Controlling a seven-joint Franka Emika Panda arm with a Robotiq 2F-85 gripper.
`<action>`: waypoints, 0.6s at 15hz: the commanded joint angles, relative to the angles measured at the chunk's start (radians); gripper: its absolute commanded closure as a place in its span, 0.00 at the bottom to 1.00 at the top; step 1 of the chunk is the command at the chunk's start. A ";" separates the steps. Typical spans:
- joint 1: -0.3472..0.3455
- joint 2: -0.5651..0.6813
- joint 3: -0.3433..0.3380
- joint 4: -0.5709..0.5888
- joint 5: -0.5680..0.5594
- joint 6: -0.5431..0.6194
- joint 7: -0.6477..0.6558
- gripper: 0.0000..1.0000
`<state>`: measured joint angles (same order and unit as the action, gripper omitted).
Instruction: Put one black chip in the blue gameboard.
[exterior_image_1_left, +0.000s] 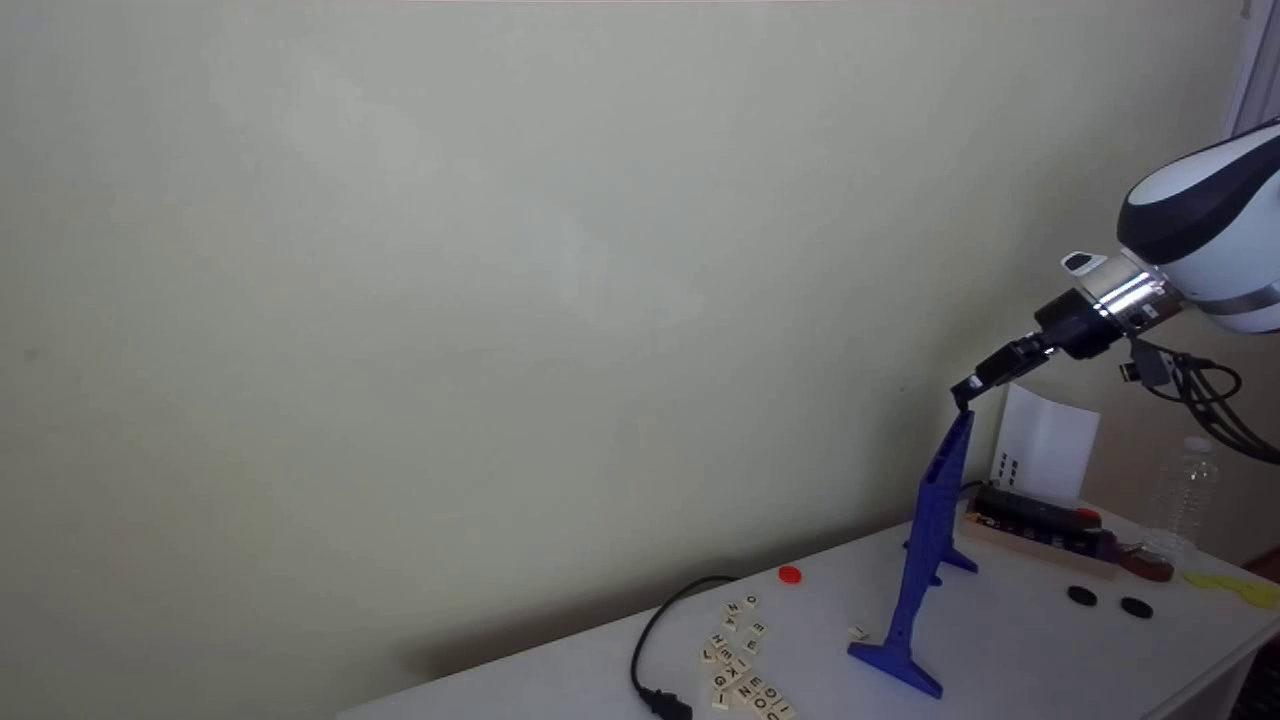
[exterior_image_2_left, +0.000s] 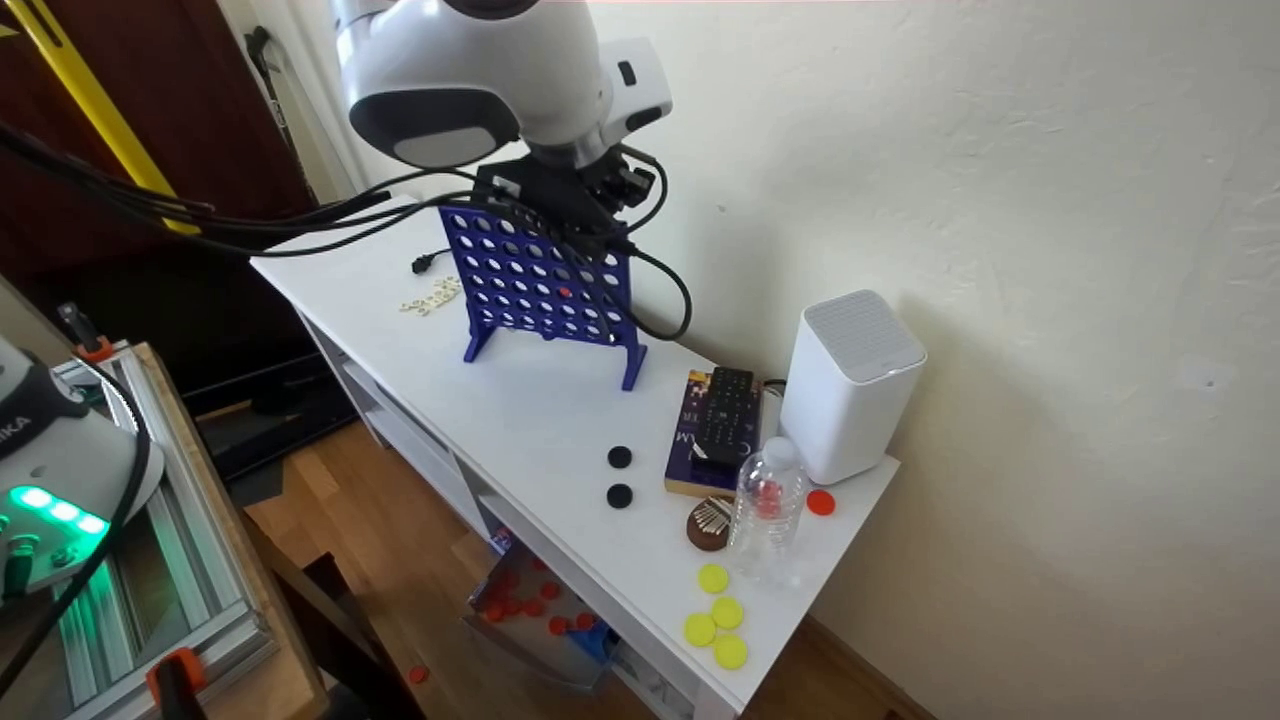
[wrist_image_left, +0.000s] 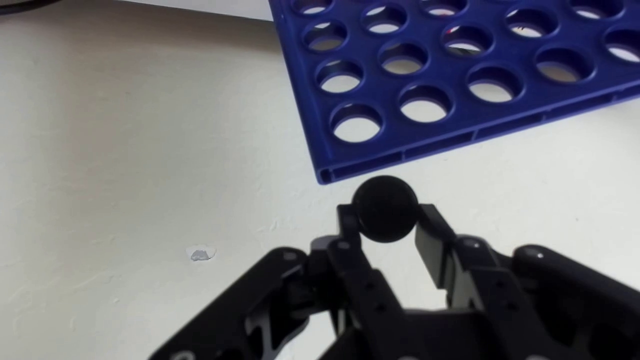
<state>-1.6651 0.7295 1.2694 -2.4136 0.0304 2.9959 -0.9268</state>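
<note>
The blue gameboard stands upright on the white table in both exterior views (exterior_image_1_left: 935, 530) (exterior_image_2_left: 528, 292). Its slotted top edge and holes fill the upper right of the wrist view (wrist_image_left: 447, 72). My gripper (wrist_image_left: 388, 215) is shut on a black chip (wrist_image_left: 385, 200), held by its edges between the fingertips. In the wrist view the chip appears just beyond the board's top edge, near the end slots. In an exterior view the gripper tip (exterior_image_1_left: 965, 390) is right above the board's far top corner; contact cannot be told. Two more black chips (exterior_image_2_left: 620, 457) (exterior_image_2_left: 619, 496) lie on the table.
A book (exterior_image_2_left: 682, 455) with a dark remote on it, a clear bottle (exterior_image_2_left: 770, 530) and a white box-shaped device (exterior_image_2_left: 850, 390) stand near the wall. Yellow chips (exterior_image_2_left: 728, 612), letter tiles (exterior_image_1_left: 732, 672), a red chip (exterior_image_1_left: 789, 575) and a black cable (exterior_image_1_left: 645, 640) lie around.
</note>
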 joint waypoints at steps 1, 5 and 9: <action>-0.006 0.026 -0.003 0.008 -0.061 0.002 0.047 0.91; -0.003 0.023 -0.007 0.008 -0.080 0.001 0.063 0.91; -0.001 0.019 -0.013 0.007 -0.092 -0.001 0.072 0.91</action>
<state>-1.6651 0.7296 1.2651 -2.4136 -0.0107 2.9959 -0.8919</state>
